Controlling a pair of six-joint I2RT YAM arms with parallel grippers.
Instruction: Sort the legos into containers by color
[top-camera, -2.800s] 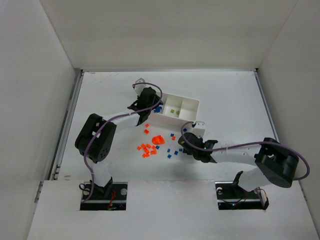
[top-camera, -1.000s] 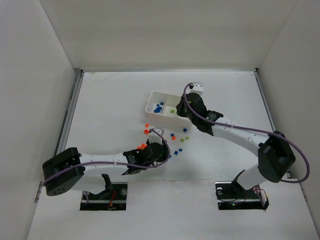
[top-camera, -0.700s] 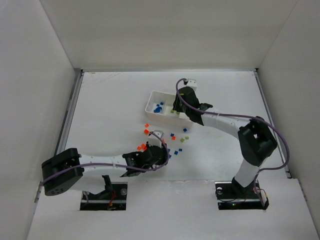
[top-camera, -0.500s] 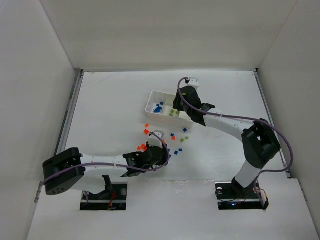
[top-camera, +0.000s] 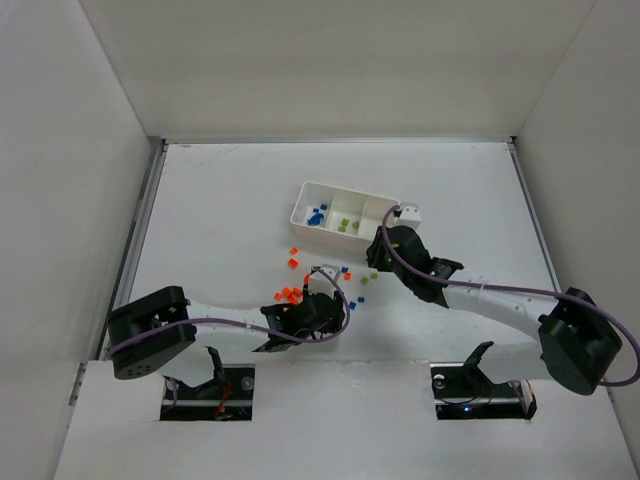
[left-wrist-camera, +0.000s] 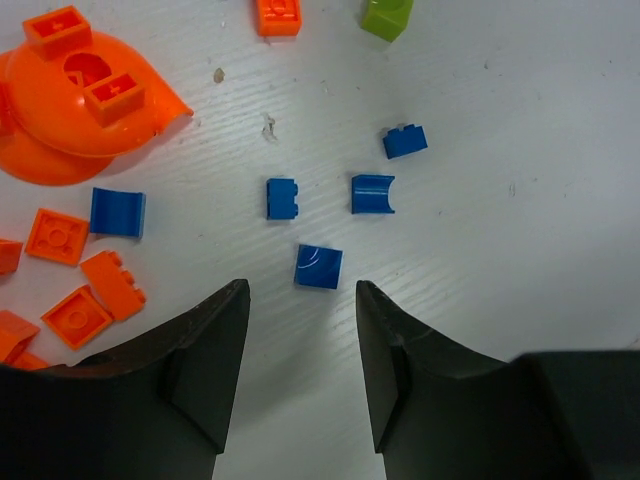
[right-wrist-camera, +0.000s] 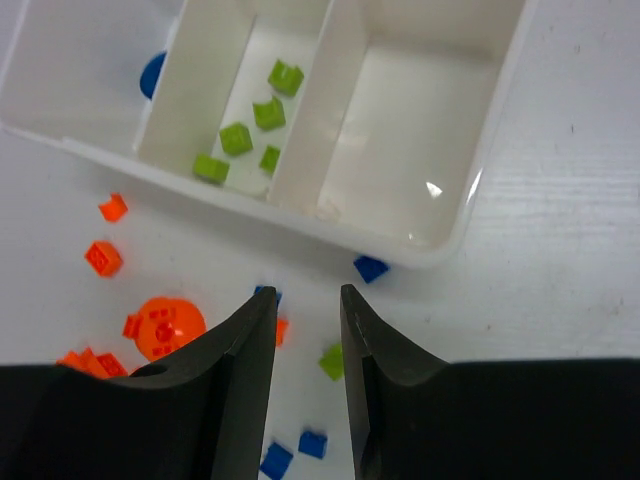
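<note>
**Top view.** The white tray (top-camera: 352, 189) sits at one o'clock of the loose legos. It has blue in its nine-o'clock compartment and lime green in the middle one. Your left gripper (top-camera: 330, 300) hangs over the scatter, with the orange cluster (top-camera: 290, 295) at its nine o'clock. Your right gripper (top-camera: 380, 252) is just off the tray's near wall, toward five o'clock. Both wrists are near each other over the same scatter, so if both reach in they could knock together.

**Left wrist.** The jaws of the left gripper (left-wrist-camera: 300, 300) stand apart and hold nothing. A blue tile (left-wrist-camera: 318, 267) lies just off the gap at twelve o'clock. It looks flat and smooth-topped, so a pinch may skid or flip it rather than lift it. Come down off-centre and you will shove it away. The large orange piece (left-wrist-camera: 60, 120) at ten o'clock carries small orange bricks on top.

**Right wrist.** The right gripper (right-wrist-camera: 305, 300) shows a narrow gap with nothing pinched. A lime green brick (right-wrist-camera: 333, 360) lies on the table, seen through the gap. In the tray (right-wrist-camera: 480, 190) at twelve o'clock, the green bricks (right-wrist-camera: 250, 130) fill the middle compartment. A blue brick (right-wrist-camera: 371, 267) sits right by the outer wall at two o'clock. I cannot tell whether it touches, but grabbing there could push the tray.
</note>
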